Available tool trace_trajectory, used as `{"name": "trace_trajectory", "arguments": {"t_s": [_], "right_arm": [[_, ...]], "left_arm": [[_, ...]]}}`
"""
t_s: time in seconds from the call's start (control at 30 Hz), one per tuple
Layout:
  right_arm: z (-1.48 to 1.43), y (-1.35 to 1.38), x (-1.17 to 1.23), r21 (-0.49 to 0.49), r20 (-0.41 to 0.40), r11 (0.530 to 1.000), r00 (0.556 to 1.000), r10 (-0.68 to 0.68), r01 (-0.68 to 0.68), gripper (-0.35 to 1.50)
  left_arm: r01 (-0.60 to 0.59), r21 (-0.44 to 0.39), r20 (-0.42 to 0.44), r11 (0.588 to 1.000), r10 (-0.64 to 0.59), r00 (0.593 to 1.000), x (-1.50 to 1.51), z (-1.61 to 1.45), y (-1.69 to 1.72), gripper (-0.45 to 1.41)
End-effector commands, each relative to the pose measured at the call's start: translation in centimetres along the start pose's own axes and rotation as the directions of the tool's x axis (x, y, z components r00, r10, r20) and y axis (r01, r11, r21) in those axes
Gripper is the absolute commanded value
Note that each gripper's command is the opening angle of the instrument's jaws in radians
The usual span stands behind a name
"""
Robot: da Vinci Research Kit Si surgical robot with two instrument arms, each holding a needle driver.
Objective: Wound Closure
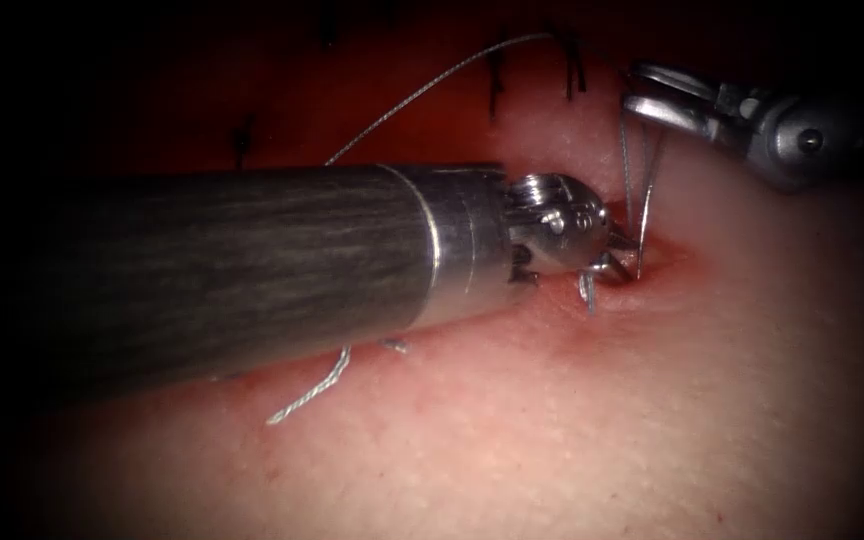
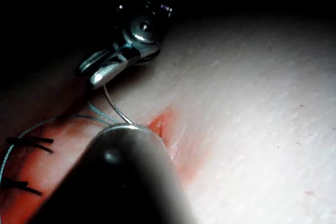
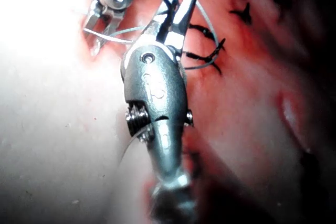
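The left tool [image 1: 620, 255] lies across the tissue [image 1: 572, 430] with its jaws open, tips pressed at the reddened end of the cut [image 1: 652, 262]. They hold nothing that I can see. The right tool [image 1: 642, 95] hangs above that spot, its jaws open and the thread [image 1: 644, 190] looped over them, and two strands run down from its jaws into the cut. In the right wrist view the right tool [image 3: 176, 1] has thread [image 3: 202, 19] looped around its open jaws beside the left tool [image 3: 102, 24]. A short silvery stub [image 1: 588, 292] sticks out below the left jaws; I cannot tell if it is the needle.
Dark finished stitches [image 1: 497, 80] cross the cut behind the tools. A long strand of thread [image 1: 432, 85] arcs over the left shaft [image 1: 252, 260]. A cut end of thread [image 1: 312, 395] lies on the tissue below the shaft. Red fluid [image 2: 163, 124] marks the cut's end.
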Motion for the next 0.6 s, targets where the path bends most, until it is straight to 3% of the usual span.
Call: {"name": "trace_trajectory", "arguments": {"t_s": [0.03,0.6], "right_arm": [[0.11,0.01,0.0,-0.001,-0.002,1.0,1.0,-0.022,0.022,-0.35],[0.09,-0.18,-0.08,0.048,0.062,0.973,0.971,-0.23,0.227,-0.35]], "left_arm": [[-0.002,0.002,-0.001,1.0,0.002,1.0,0.04,0.05,-0.05,0.54],[0.004,0.001,-0.001,1.0,-0.004,1.0,0.06,0.04,-0.02,0.49]]}}
